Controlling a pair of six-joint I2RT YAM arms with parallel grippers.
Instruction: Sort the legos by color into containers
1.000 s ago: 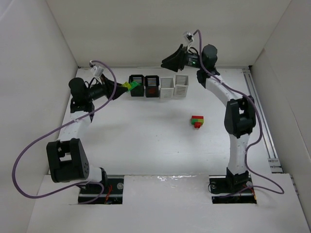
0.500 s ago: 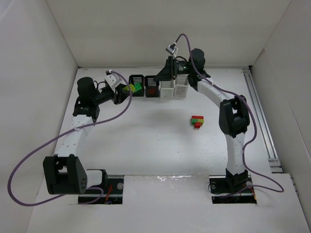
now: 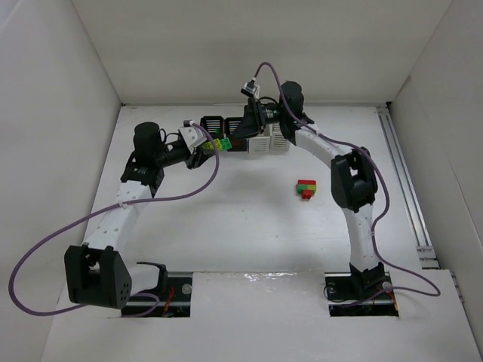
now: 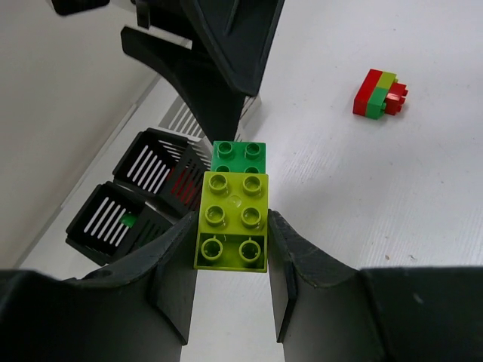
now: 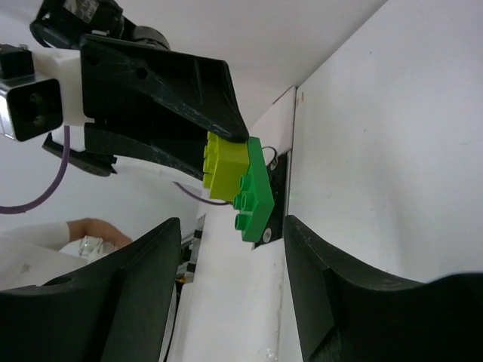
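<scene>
Plastic, rigid, light, slick: yellow-green brick (image 4: 232, 219) pinched by left pincer (image 4: 232, 230); right pincer (image 5: 226, 230) spread, best taking attached green brick (image 4: 238, 157) by flat sides.

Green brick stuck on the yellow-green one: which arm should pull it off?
The right. The right gripper is open and empty, with the green brick lined up just ahead of it. The left gripper is clamped on the yellow-green brick, steadying it.

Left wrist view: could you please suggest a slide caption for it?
Left gripper holding a yellow-green brick joined to a green brick, near two black baskets.
</scene>
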